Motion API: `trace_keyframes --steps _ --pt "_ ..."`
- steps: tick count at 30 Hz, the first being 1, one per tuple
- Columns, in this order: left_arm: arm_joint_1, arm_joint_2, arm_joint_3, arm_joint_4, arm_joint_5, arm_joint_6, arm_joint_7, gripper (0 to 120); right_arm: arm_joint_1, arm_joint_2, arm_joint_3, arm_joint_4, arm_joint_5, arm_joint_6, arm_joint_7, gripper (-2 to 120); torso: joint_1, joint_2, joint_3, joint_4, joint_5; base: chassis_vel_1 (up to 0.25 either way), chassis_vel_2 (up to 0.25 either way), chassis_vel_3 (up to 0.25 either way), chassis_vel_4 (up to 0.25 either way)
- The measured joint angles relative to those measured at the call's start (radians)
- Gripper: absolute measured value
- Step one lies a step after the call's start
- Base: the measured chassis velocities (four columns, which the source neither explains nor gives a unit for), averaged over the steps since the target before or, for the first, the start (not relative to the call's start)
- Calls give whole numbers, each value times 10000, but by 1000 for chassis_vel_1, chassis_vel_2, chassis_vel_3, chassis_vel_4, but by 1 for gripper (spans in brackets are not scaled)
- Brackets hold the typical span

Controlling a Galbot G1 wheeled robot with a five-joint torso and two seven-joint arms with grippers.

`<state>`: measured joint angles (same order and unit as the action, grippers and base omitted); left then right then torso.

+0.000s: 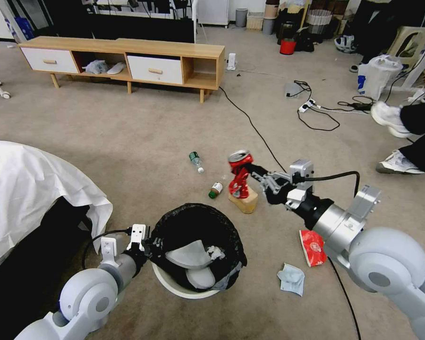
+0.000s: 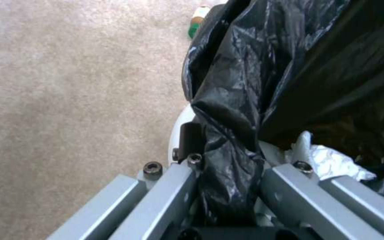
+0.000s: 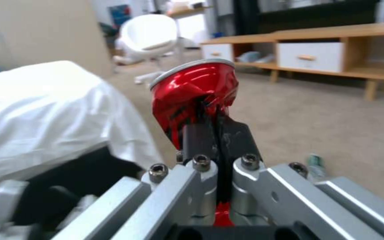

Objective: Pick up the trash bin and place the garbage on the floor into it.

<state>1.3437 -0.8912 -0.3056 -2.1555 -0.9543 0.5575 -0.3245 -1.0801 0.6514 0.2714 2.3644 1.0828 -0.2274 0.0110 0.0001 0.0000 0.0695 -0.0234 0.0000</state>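
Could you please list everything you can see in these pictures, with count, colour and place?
Trash bin: one, white with a black bag, held at its rim, some litter inside.
Can: one, red, crushed, held above the carpet.
Box: one, tan, on the carpet under the can.
Bottles: two, a green-labelled clear one and a small green-capped one, on the carpet beyond the bin.
Snack packet: one, red, on the carpet by the right arm.
Tissue: one, pale blue, beside the packet.
Cabinet: one, wooden with white drawers, far side.
Sheet: one, white, left.
Left gripper: shut on the bin's rim.
Right gripper: shut on the can.
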Motion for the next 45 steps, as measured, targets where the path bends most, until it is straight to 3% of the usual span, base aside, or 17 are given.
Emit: trace_keyframes --steps 17,45 --pt "-182 -343 406 -288 -488 439 -235 1 -9 -158 -588 -102 -566 247 -2290 0 0 0 0 -1 1 0 0 0 0" --pt "207 -573 23 -931 -943 454 -454 1 -257 537 -1726 -1234 -1839 416 -2917 0 0 0 0 -1 0 0 0 0 0"
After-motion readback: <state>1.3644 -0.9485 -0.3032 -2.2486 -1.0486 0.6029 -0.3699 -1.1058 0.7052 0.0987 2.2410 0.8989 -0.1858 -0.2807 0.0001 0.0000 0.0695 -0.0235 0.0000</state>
